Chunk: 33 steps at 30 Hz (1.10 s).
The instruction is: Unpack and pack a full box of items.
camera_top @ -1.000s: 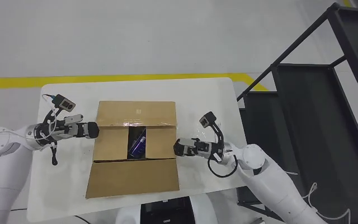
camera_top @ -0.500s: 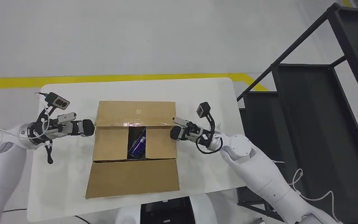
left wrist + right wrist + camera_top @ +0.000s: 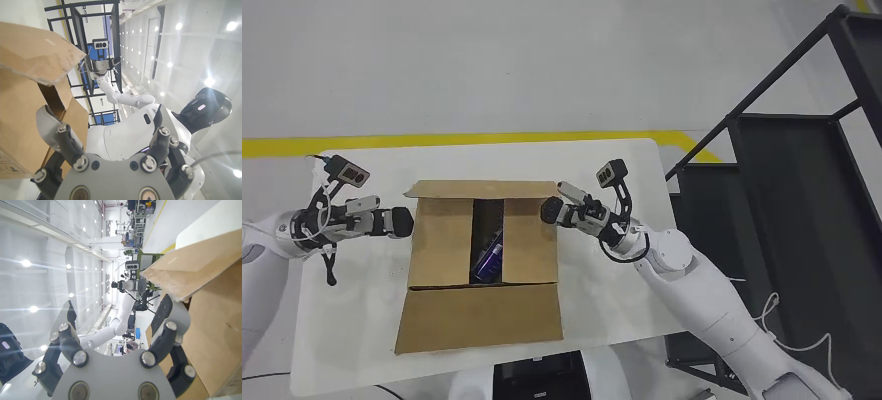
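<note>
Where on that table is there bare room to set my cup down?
The widest bare strip of table runs beyond the box, up to the far edge. A smaller patch is at the near left corner, beside the folded-out flap. Crowded: the box's two ends, where the left gripper and right gripper sit.

Side flaps hide most of the inside of the cardboard box. The dark blue item in their gap is too small to identify. Both wrist views cut the box off.

A big workshop hall: grey floor with a yellow line, black metal racks, high white ceiling with rows of lights
</note>
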Each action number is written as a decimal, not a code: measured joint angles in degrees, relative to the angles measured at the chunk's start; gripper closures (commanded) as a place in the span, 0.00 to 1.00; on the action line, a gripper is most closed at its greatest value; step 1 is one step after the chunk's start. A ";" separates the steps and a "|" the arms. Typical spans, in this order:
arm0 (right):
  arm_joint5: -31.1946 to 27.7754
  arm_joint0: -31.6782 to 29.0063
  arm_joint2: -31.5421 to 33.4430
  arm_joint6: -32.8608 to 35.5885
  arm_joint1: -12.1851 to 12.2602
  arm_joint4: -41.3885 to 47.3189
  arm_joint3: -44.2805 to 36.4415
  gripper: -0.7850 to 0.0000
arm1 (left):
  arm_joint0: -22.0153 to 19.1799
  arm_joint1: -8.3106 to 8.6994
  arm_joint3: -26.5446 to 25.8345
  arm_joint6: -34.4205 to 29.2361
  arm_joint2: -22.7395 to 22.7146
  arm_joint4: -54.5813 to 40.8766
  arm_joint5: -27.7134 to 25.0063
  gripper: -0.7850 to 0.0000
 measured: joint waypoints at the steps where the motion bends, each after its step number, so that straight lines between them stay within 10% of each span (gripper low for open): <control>1: -0.31 0.43 -0.26 -0.50 -0.21 0.10 0.15 0.00 | -0.49 -0.15 0.08 0.00 -0.12 -0.46 -0.01 0.00; 33: -2.93 1.37 -0.07 0.13 -2.75 -3.65 2.74 0.00 | -21.09 -10.85 20.06 5.58 13.18 0.31 -5.58 0.00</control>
